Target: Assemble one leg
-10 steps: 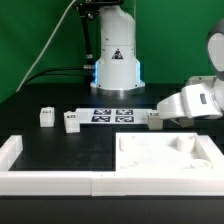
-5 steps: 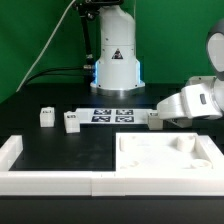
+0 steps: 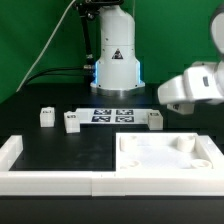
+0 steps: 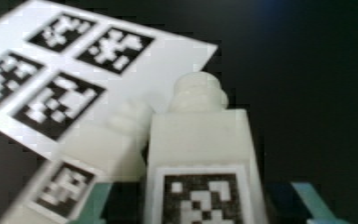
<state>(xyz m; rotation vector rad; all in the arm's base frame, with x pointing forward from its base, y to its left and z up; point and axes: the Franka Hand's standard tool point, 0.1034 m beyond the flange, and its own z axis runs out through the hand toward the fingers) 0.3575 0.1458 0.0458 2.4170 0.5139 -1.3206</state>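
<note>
Three small white legs with marker tags lie on the black table: one (image 3: 45, 117) and another (image 3: 71, 122) at the exterior view's left, a third (image 3: 154, 120) right of the marker board (image 3: 112, 115). My gripper (image 3: 166, 98) hangs above and to the right of that third leg. In the wrist view another leg (image 4: 201, 140) lies between my fingertips (image 4: 316, 203). My gripper (image 4: 210, 206) is closed on this leg and holds it. A second white piece (image 4: 91, 150) with a tag lies close beside this leg.
A wide flat white panel (image 3: 165, 160) with raised corners lies at the front right. A white rail (image 3: 40, 180) runs along the front edge. The robot base (image 3: 116, 60) stands behind the marker board (image 4: 78, 60).
My gripper has risen, away from the table. The leg next to the marker board has stayed where it was.
</note>
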